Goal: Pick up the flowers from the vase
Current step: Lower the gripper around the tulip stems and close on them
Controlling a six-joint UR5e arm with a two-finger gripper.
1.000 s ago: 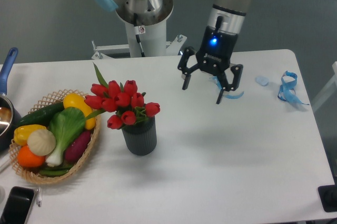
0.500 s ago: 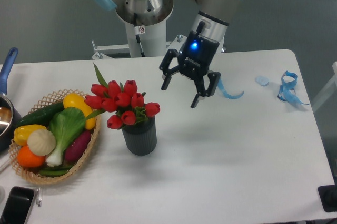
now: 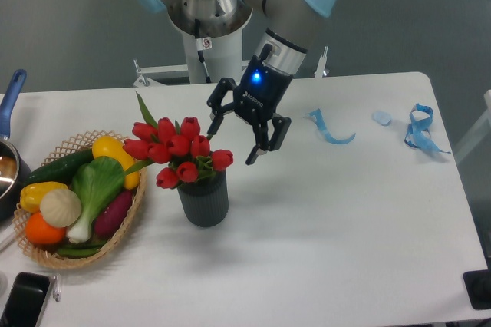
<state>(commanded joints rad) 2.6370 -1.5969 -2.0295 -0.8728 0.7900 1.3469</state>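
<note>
A bunch of red tulips, the flowers, stands with green leaves in the dark grey ribbed vase left of the table's middle. My gripper hangs open just to the right of the blooms, slightly above them and tilted. One finger is close to the topmost tulips and the other stands clear of them. Nothing is between the fingers.
A wicker basket of vegetables sits left of the vase. A pan with a blue handle is at the left edge, a dark phone at the front left. Blue ribbon pieces lie at the back right.
The gripper has travelled leftward across the table from the blue ribbon to the right side of the flowers, staying open. Flowers and vase have not moved.
</note>
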